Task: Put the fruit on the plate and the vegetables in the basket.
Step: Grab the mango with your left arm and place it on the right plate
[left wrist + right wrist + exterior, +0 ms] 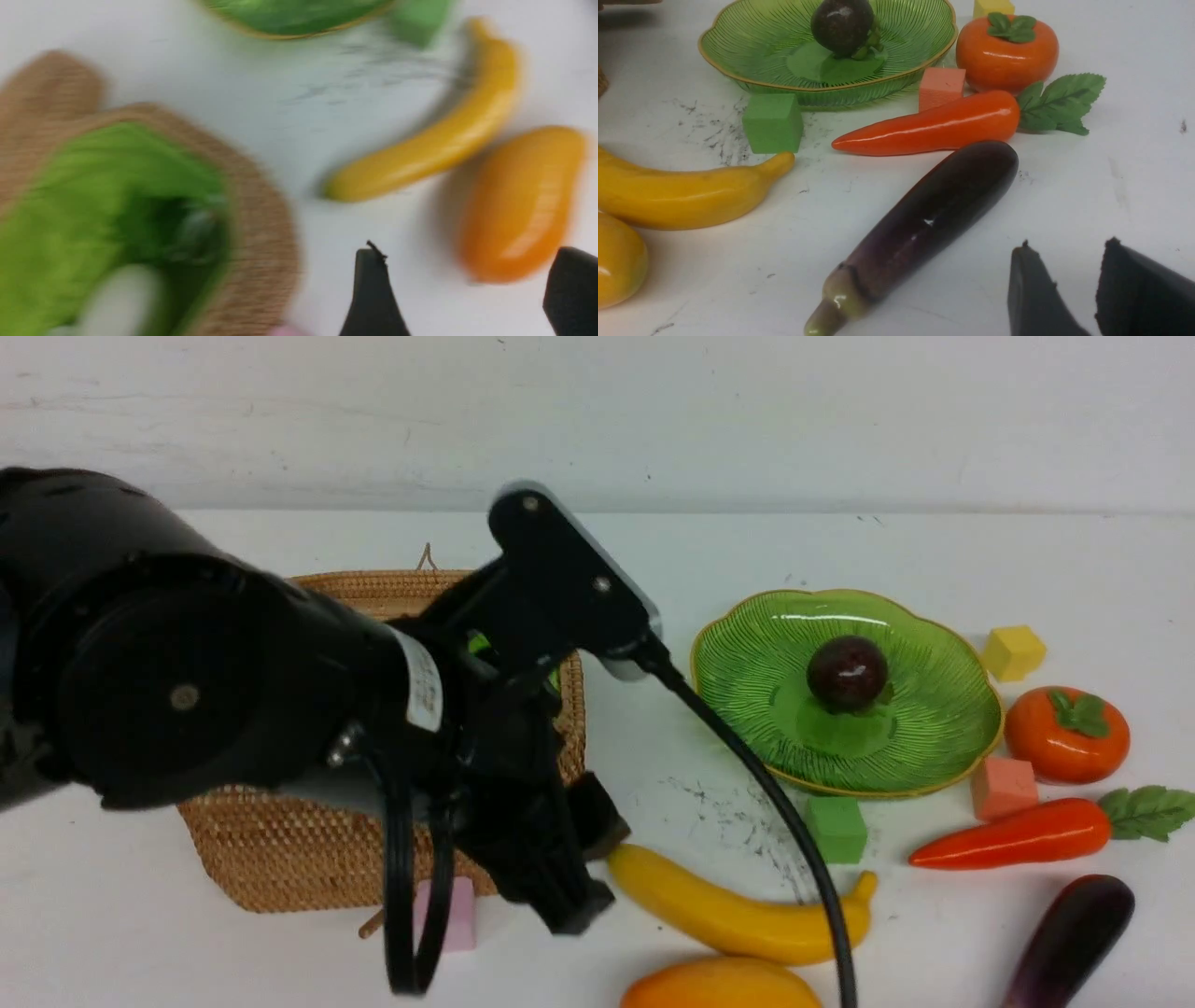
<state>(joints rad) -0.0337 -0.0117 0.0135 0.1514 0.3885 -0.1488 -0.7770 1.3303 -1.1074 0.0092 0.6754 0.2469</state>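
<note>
The left jaws stand wide apart and empty over the bench, just beside the basket (261, 233) rim. Straight ahead lies the mango (518, 205), its long axis running away from them. The banana (434, 135) lies beyond it and the plate (289, 18) farther still. The right jaws, narrowly apart and empty, hover beside the eggplant (924, 219).
</note>
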